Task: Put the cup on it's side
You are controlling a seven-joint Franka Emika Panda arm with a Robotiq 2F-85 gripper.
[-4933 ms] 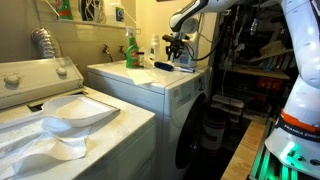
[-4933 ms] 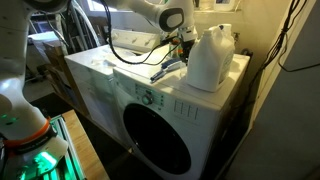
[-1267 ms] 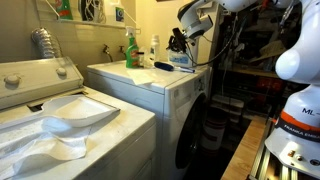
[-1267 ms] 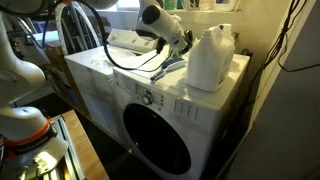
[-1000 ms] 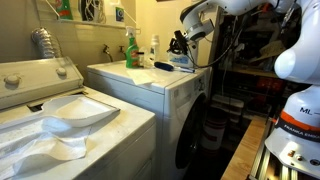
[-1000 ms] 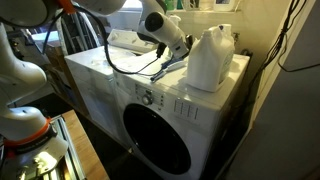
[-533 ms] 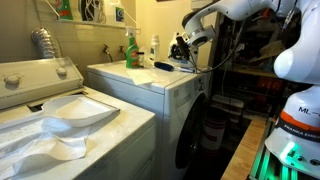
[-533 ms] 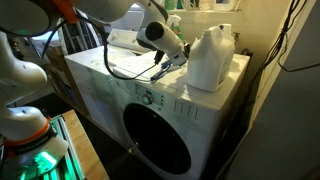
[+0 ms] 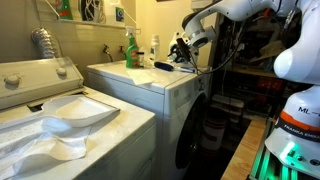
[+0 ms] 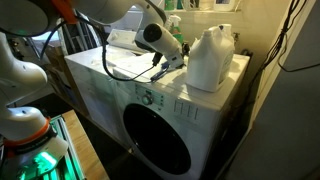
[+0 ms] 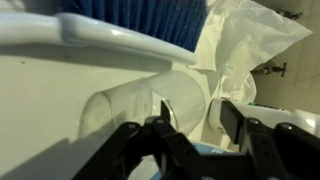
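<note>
In the wrist view the cup point(image 11: 125, 105) lies on its side on the white surface point(image 11: 40, 125). It is a translucent cylinder with its rounded end to the left and its body running right. Its pale markings are too faint to make out.

The gripper point(image 11: 192, 112) reaches in from the bottom edge with its two dark fingers point(image 11: 160, 128) spread apart. The left finger crosses in front of the cup and hides part of its wall, and the cup's right end sits in the gap between the fingers. I cannot tell whether the pads press on the cup or stand clear of it.

Behind the cup a brush point(image 11: 130, 15) with blue bristles is cut off by the top edge. To the right lies a crumpled white sheet point(image 11: 245, 45), its far parts blurred.

In both exterior views the gripper point(image 9: 180, 55) point(image 10: 160, 66) hangs low over the far part of the machine top. There the cup is too small, and too hidden by the arm, to pick out. A green spray bottle point(image 9: 131, 48) and a slim white bottle point(image 9: 154, 47) stand upright to the left of the gripper. A large white jug point(image 10: 211, 58) stands just to its right.
</note>
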